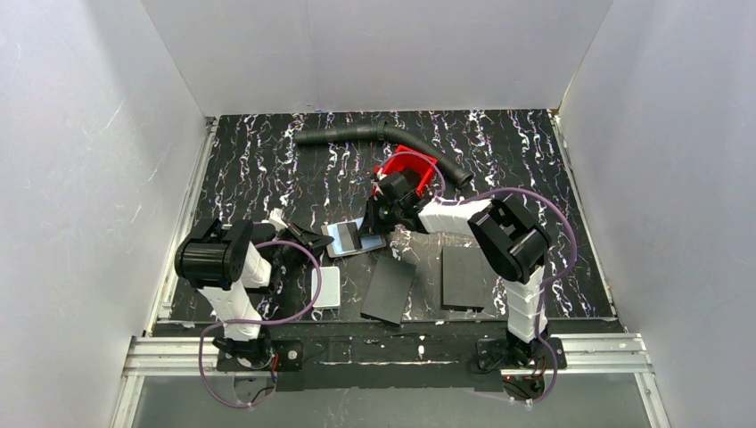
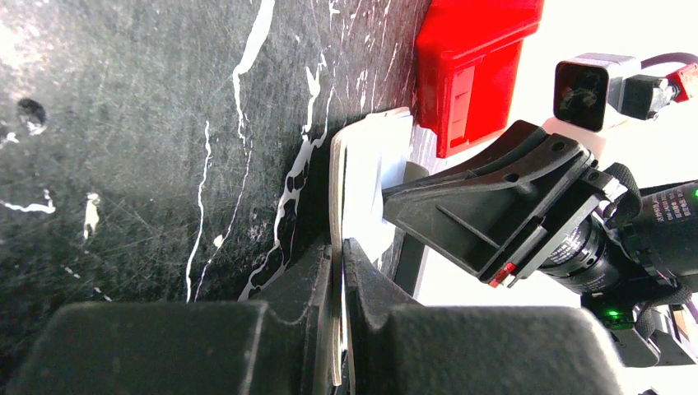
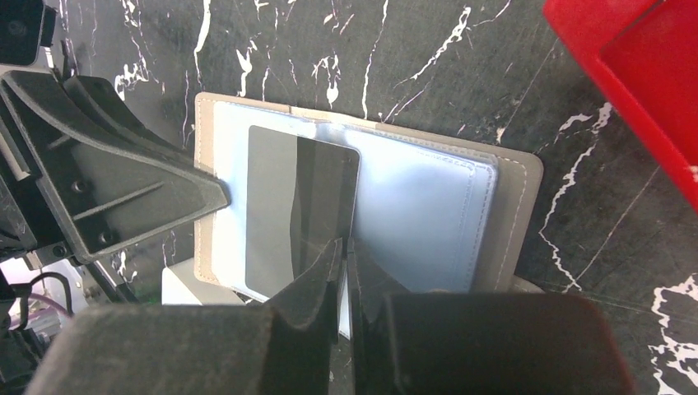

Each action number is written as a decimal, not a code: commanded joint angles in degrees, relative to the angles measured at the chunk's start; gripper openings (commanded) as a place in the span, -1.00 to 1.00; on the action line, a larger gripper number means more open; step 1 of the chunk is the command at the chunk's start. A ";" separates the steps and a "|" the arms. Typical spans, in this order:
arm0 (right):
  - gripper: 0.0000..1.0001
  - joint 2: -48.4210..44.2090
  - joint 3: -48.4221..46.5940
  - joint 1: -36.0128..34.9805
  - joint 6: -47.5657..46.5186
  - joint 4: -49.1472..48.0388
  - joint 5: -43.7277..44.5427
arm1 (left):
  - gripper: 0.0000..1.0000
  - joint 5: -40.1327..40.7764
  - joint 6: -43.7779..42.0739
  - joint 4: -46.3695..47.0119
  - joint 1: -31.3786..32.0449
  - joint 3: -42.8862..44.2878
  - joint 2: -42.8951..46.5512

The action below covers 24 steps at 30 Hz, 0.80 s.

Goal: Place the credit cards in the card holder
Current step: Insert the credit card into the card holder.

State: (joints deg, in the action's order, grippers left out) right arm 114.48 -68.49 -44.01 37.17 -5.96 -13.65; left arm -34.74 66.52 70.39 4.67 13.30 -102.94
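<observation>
Currently one credit card (image 3: 300, 206) lies on the card holder (image 3: 428, 206), over the inner sleeve nearer the left arm. The holder is spread open on the tabletop (image 3: 461, 74). The right fingers (image 3: 317, 284) are drawn almost together at the card's near corner, apparently pinching it to steer it into the pocket. The left fingers (image 2: 304, 280) clamp the holder's cover edge, probably to keep it open and still. A red tray (image 3: 634, 74) sits near one side, not touching; a white box and a black box lie close by on the front side.
</observation>
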 commanded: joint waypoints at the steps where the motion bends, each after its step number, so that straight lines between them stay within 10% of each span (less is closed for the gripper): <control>1: -0.75 1.55 -1.36 -0.79 -1.37 1.82 -0.47 | -1.00 -1.20 -1.41 -1.48 -0.14 1.00 1.20; 24: -0.83 2.73 -2.29 -2.65 1.41 -8.17 -6.65 | -1.00 -1.31 -1.48 -1.48 0.27 1.38 2.04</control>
State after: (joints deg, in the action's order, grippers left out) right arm 115.44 -68.99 -45.52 37.28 -9.93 -16.86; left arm -35.11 66.04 69.32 4.64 13.80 -102.85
